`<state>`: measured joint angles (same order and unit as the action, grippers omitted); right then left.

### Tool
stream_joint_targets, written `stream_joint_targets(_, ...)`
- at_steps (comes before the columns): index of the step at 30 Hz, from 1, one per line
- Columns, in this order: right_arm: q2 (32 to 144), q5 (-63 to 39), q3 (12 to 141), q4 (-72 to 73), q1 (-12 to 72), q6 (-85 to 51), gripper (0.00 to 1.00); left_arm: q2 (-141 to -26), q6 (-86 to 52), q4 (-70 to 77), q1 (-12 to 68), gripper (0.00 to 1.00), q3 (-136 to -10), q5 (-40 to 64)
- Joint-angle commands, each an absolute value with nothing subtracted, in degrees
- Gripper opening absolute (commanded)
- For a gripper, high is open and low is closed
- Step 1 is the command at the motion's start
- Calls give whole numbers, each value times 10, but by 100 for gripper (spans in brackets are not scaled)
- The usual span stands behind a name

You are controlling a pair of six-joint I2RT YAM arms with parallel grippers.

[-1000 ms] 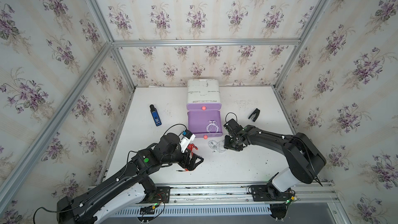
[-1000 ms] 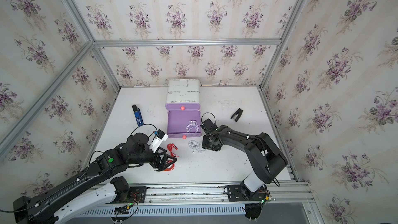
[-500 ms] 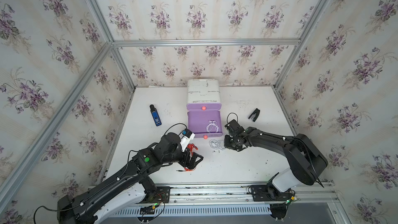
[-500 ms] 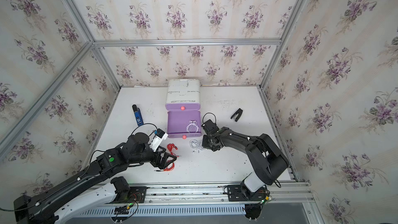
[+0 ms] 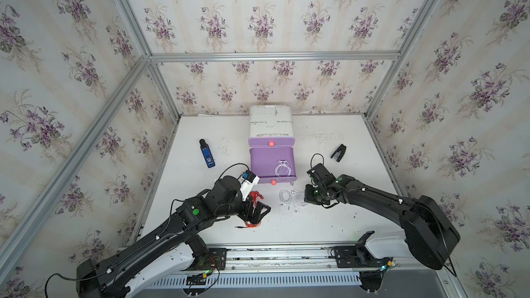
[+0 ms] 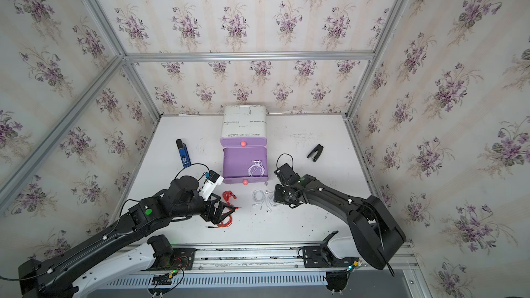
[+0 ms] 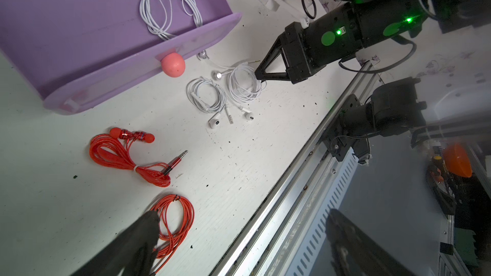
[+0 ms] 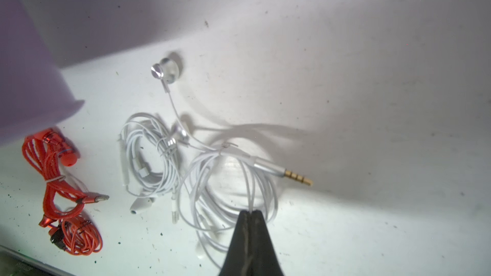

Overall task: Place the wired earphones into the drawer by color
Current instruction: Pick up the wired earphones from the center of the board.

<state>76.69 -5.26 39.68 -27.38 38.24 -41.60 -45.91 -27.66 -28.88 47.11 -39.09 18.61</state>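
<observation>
Right pincer (image 8: 249,212) is pinched shut on a cord loop of a white earphones coil (image 8: 225,152). The coil lies on the bench (image 5: 329,225) just before the open purple drawer (image 5: 263,161), likely bound for the white set (image 5: 282,169) inside. A second white coil (image 7: 198,96) lies against it and may snag. Left pincer (image 5: 259,210) gapes wide over the red earphones (image 7: 125,157), holding nothing.

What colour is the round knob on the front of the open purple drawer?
Pinkish red. The knob shows best in the left wrist view.
</observation>
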Motion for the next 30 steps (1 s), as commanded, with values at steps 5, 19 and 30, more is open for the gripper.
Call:
stream_joint_targets(5, 707, -44, 398, -314, 382, -405, 0, -471, -272, -276, 471, 100, -405, 185)
stream_joint_targets(19, 611, -45, 482, -412, 362, -372, 0, -534, -343, -167, 472, 100, -429, 245)
stream_joint_targets(30, 548, -118, 572, -421, 361, -371, 0, -572, -484, -11, 474, 100, -427, 252)
